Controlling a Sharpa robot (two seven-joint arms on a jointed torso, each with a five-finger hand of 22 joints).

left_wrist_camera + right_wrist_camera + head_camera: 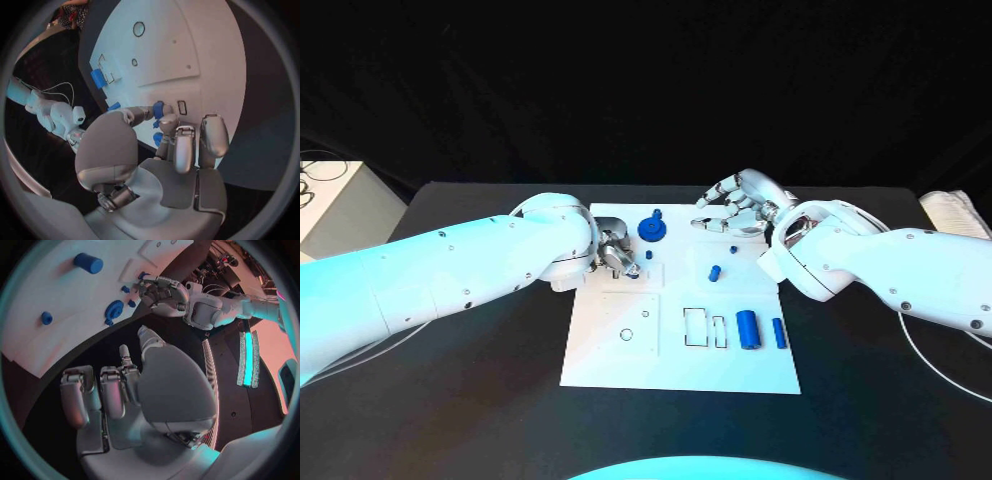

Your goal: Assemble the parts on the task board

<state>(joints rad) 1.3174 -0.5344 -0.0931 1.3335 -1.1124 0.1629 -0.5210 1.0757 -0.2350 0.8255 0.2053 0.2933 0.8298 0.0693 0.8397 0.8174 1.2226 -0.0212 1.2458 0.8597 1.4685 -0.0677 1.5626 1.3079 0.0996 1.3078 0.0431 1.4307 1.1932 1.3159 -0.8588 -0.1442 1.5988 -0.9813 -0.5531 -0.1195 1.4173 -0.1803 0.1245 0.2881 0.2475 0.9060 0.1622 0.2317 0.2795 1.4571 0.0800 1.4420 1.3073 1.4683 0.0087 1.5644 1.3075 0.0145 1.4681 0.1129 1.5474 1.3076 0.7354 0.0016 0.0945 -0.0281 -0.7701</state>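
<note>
Nearest you on the task board (610,360) lie two blue cylinders (749,329); further back your left hand (619,255) pinches a small blue part (158,110) over the board; beyond, your right hand (737,203) hovers, fingers curled, holding nothing

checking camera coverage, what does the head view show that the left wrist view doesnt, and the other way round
Head view alone: the right hand raised over the board's far right corner, fingers apart, holding nothing; the blue gear by the far edge.

Left wrist view alone: a close look at the left hand, its fingertips touching a small blue part beside a rectangular slot; whether the part is gripped is unclear.

Both: the white board, its round holes and the left hand.
</note>
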